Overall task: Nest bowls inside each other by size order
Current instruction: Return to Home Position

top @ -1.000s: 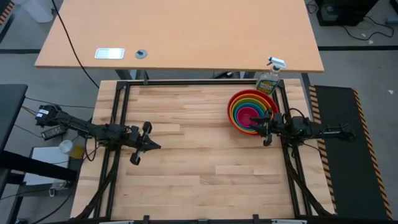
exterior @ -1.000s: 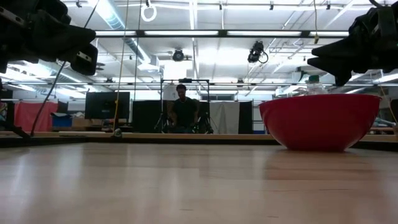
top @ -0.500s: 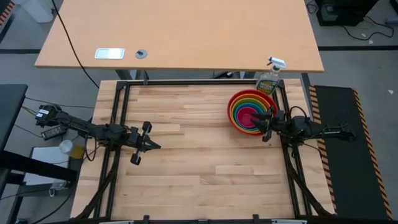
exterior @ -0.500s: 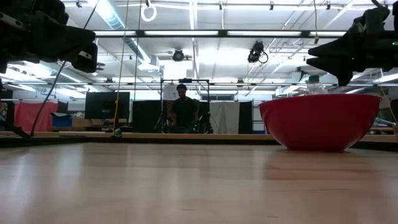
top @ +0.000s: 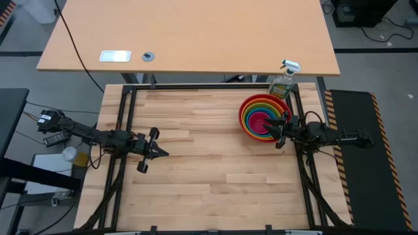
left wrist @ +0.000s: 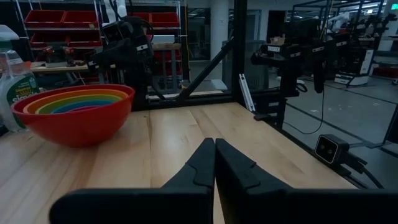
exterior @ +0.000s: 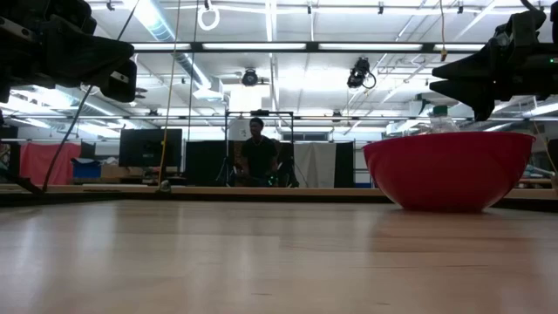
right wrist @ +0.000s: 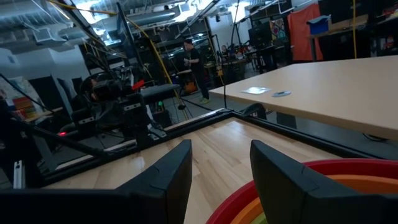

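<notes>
The bowls (top: 263, 116) stand nested as one stack at the table's far right, bottom on the wood: red outermost, then orange, green and blue, with pink in the middle. The stack also shows in the low view (exterior: 449, 170) and the left wrist view (left wrist: 74, 109). My right gripper (top: 279, 132) is open and hovers above the stack's near-right rim without touching it; its two fingers stand apart in the right wrist view (right wrist: 221, 165). My left gripper (top: 164, 154) is shut and empty at the table's left, above the wood; its fingers meet in the left wrist view (left wrist: 214, 149).
A clear spray bottle (top: 283, 81) stands just beyond the stack at the far right corner. A black frame (top: 196, 86) borders the table. A tan desk (top: 189, 36) lies beyond it. A person (exterior: 257, 153) stands far off in the room.
My right gripper has moved a little toward the stack of bowls and the far edge, staying above the rim. The bowls have not moved.
</notes>
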Controlling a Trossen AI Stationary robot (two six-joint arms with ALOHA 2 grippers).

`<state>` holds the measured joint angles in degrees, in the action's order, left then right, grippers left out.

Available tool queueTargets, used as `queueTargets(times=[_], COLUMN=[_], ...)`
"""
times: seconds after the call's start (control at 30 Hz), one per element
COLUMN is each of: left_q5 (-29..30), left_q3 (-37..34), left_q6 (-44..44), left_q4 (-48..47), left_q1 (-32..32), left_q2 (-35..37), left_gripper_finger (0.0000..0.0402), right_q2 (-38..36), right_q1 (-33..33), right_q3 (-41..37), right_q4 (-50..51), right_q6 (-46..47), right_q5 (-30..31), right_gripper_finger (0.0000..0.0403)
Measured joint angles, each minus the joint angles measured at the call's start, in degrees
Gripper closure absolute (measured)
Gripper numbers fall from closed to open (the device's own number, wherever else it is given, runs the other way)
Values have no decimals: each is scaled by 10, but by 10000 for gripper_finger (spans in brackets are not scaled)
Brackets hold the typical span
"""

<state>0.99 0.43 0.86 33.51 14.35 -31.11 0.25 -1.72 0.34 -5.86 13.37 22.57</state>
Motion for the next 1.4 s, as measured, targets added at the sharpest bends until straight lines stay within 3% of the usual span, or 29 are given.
queueTargets(times=[0.27, 0.6, 0.87, 1.4], left_q5=[0, -2, -2, -2], left_q3=[0, 0, 0, 0], left_q6=[0, -2, -2, 32], left_q4=[-5, -14, -99, -173], left_q1=[0, -7, -19, -52], left_q2=[3, 98, 196, 253], left_gripper_finger=[389, 388, 388, 388], right_q2=[0, 0, 0, 0], right_q1=[0, 0, 0, 0], right_q3=[0, 0, 0, 0], right_q4=[0, 0, 0, 0], right_q6=[0, 0, 0, 0], right_q5=[-1, -2, -2, -1], right_gripper_finger=[233, 233, 233, 233])
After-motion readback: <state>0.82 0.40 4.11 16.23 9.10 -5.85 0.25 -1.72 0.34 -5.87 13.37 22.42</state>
